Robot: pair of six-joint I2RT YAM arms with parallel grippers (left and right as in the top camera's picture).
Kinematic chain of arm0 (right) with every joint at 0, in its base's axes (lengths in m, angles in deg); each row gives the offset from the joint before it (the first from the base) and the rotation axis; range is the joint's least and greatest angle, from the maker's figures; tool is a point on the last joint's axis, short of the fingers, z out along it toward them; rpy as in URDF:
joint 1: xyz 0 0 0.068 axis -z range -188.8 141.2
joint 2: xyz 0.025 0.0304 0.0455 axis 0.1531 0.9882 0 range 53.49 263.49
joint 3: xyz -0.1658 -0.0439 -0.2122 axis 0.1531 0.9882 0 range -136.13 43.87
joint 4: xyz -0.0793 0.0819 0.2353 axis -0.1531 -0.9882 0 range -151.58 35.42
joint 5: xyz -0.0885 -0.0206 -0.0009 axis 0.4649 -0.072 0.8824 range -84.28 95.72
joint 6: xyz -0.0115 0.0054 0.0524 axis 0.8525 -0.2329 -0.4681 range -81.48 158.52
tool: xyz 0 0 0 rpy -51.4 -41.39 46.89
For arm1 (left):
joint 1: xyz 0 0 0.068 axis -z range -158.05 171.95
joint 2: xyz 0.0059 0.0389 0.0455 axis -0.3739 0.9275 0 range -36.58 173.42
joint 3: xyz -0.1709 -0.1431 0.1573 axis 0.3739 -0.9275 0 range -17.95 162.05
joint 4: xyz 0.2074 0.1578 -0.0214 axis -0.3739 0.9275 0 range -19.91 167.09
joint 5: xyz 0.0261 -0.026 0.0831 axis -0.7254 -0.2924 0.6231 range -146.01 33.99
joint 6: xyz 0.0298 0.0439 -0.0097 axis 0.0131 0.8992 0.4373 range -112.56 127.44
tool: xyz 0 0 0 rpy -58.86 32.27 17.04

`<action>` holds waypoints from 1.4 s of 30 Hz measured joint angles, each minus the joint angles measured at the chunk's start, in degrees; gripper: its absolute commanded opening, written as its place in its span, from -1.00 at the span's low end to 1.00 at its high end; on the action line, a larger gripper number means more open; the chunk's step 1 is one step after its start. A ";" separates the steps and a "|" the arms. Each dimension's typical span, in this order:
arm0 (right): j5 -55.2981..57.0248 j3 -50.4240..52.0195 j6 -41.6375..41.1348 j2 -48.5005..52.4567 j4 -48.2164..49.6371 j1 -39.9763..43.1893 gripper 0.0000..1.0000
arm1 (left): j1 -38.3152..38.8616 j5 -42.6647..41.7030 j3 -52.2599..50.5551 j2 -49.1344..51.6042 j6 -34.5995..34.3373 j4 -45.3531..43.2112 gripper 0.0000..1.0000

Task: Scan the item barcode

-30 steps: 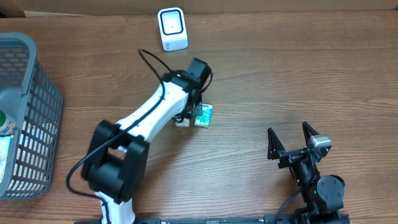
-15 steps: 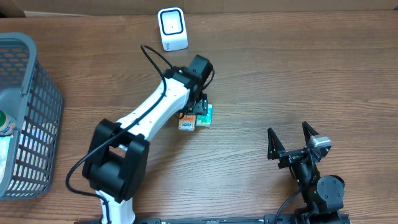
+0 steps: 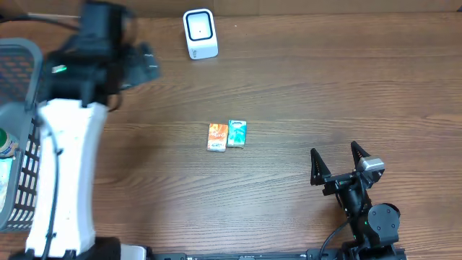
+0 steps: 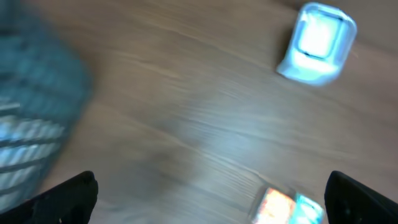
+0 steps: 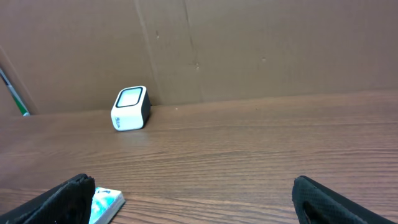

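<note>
Empty left gripper [image 4: 211, 186] stands wide beside basket [image 3: 14, 48]. Orange box [image 3: 217, 136] and teal box [image 3: 237, 133] lie side by side on worktop [image 3: 303, 87], well right of it and left of the wide right gripper [image 3: 334, 152]. Long axes point toward scanner [image 3: 200, 33]. Neither arm clearly nearer.

The left arm [image 3: 68, 166] has a white link, black joints and a thin black cable [image 3: 52, 217]. The right arm [image 3: 363, 206] is black, with a grey block [image 3: 371, 165] and pointed dark fingers [image 3: 315, 168].
</note>
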 measured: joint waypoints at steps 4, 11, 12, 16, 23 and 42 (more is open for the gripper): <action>0.02 0.00 -0.02 0.00 -0.02 0.00 1.00 | -12.02 0.15 0.07 -2.34 0.52 3.28 1.00; 0.00 0.00 -0.02 0.00 0.00 0.02 1.00 | -34.14 -3.63 -2.71 -2.32 1.42 2.86 0.91; 0.00 0.00 -0.02 0.00 0.00 0.00 1.00 | -36.89 -4.94 -3.67 -2.32 1.42 1.81 0.91; 0.04 0.00 -0.02 0.00 -0.02 0.02 0.99 | -45.42 -8.79 -7.72 -2.29 1.42 -1.53 0.93; 0.04 0.00 -0.02 0.00 0.00 0.02 0.99 | -49.90 -7.58 -18.34 -1.62 1.92 -10.78 0.95; 0.00 0.00 0.00 0.00 0.00 0.00 1.00 | -51.23 6.75 -23.74 17.94 28.74 -24.11 0.39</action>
